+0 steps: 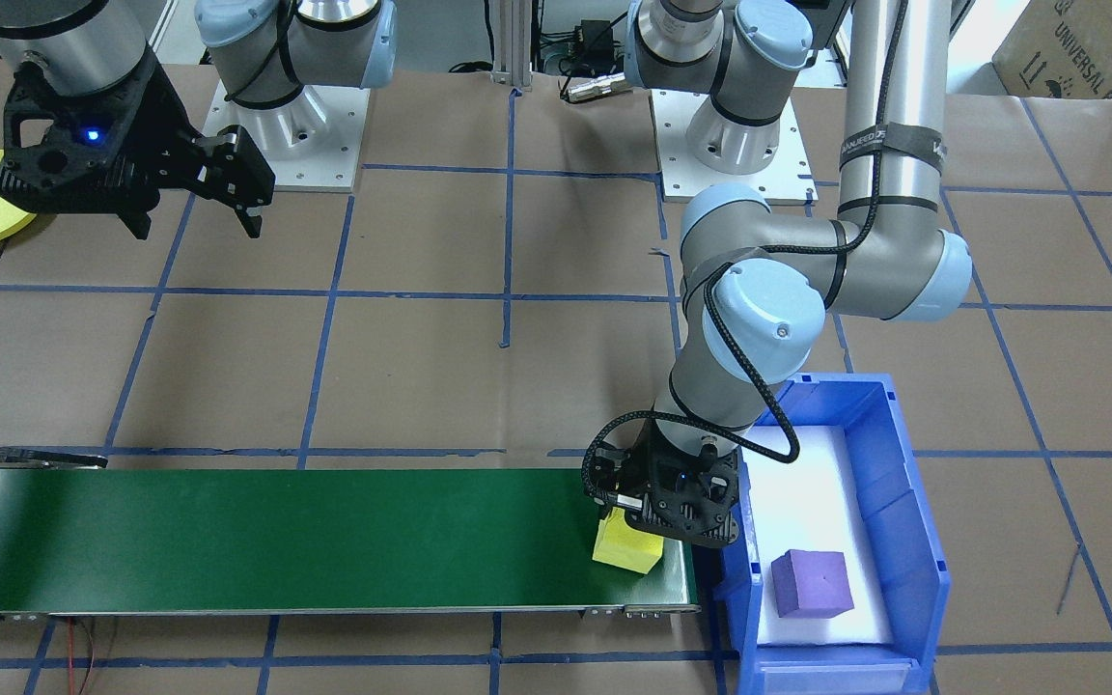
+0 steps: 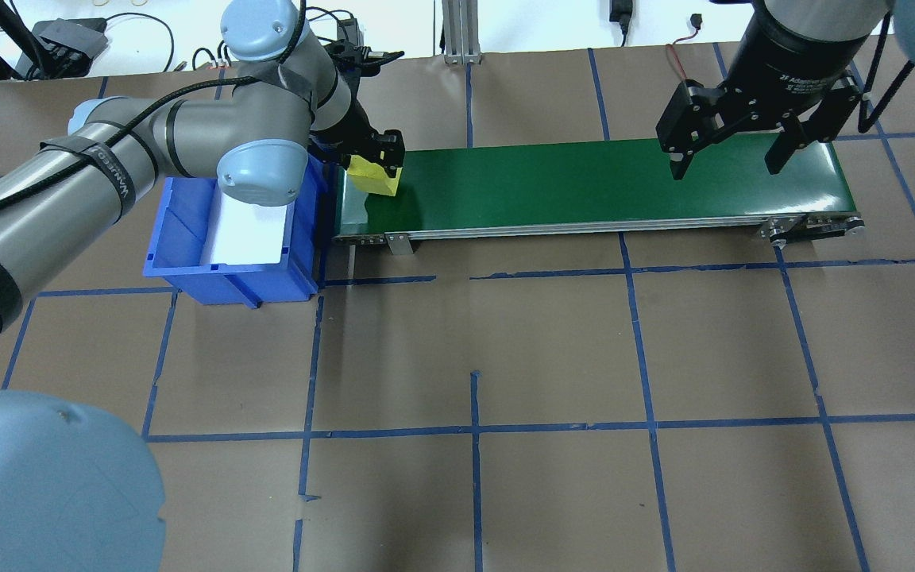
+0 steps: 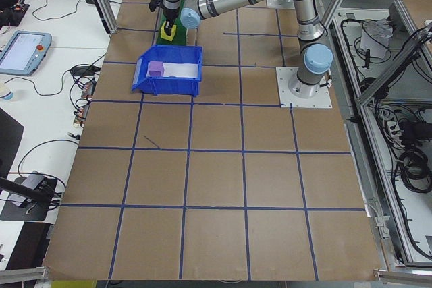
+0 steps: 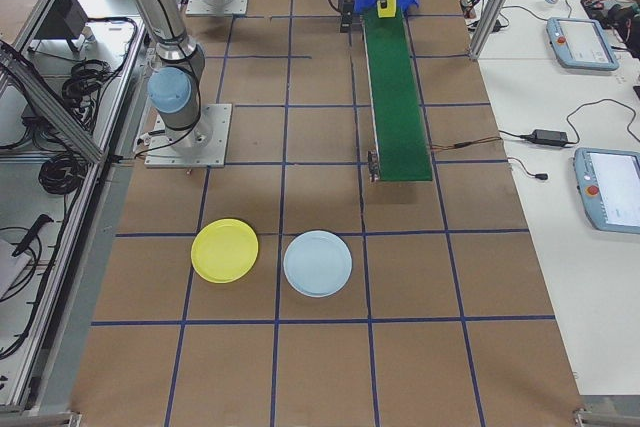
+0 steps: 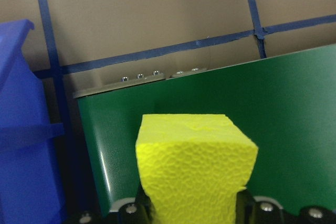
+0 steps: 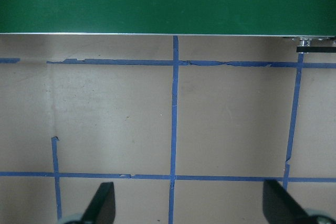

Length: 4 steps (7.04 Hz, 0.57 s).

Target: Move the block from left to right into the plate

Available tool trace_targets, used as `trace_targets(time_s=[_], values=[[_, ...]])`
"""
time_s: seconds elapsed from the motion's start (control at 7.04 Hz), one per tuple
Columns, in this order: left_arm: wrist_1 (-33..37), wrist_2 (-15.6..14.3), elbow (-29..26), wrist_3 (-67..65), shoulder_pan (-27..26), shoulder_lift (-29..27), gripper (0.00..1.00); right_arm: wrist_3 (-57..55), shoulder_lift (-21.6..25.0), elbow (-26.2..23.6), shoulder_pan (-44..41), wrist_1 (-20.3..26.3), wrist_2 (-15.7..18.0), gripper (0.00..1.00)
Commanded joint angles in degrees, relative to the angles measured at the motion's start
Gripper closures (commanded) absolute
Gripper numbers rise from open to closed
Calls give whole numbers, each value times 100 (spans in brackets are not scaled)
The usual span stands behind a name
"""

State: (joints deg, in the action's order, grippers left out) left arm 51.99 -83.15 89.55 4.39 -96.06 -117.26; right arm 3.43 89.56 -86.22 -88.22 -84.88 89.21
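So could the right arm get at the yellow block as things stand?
Probably not yet. The yellow block sits at the belt's far end, being let go by the left gripper, while the right gripper, jaws open, hangs over the opposite end.

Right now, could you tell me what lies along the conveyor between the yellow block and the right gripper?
Only bare green conveyor belt, seen overhead: the yellow block is being let go by the left gripper, the right gripper hangs open.

Silver arms, pale-blue joint caps, black cables, black hands
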Motion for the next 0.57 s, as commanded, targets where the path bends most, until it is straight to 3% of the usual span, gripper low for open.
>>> trace_targets(time_s=[0.0, 0.28, 0.43], values=[[4, -26, -42, 26, -1, 88, 0, 9, 26, 0, -3, 6, 17, 0], [283, -156, -235, 53, 69, 587, 0, 0, 17, -9, -3, 6, 9, 0], [773, -523, -358, 88, 305, 799, 0, -9, 17, -9, -3, 6, 0, 0]])
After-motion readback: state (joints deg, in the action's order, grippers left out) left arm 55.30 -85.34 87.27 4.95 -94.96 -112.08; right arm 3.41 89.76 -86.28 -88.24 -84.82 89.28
